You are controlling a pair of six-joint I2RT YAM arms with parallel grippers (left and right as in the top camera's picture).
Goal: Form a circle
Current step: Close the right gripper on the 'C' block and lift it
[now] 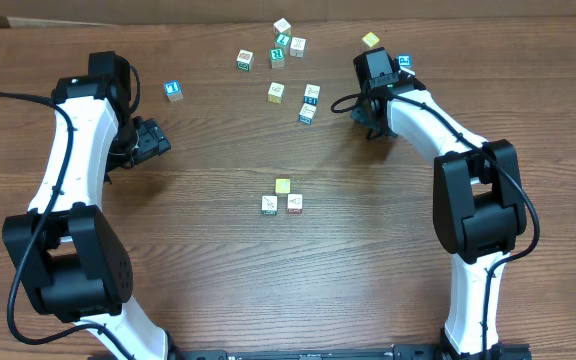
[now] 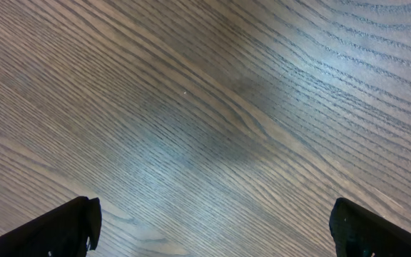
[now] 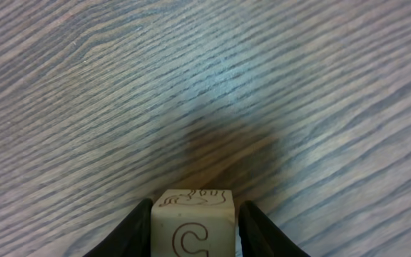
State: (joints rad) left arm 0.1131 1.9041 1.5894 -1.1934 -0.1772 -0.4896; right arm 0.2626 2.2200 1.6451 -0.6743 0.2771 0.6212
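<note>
Right gripper [image 3: 195, 213] clamped on a lettered cube [image 3: 193, 227]; circle cluster [image 1: 283, 189] sat mid-table.
Right fingers pressed both sides of the whitish cube marked "C", jaws partly closed. Left gripper [image 2: 212, 223] stood wide open over bare table [image 2: 205, 107], holding nothing. Three cubes showed in the cluster, one pale yellow and two whitish, well apart from both grippers.

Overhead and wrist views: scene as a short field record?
cluster: three cubes close together mid-table, one yellow, two whitish
right gripper: shut on C cube
left gripper: open, over bare table
loose cubes: scattered along the far side
circle: not yet formed
</note>
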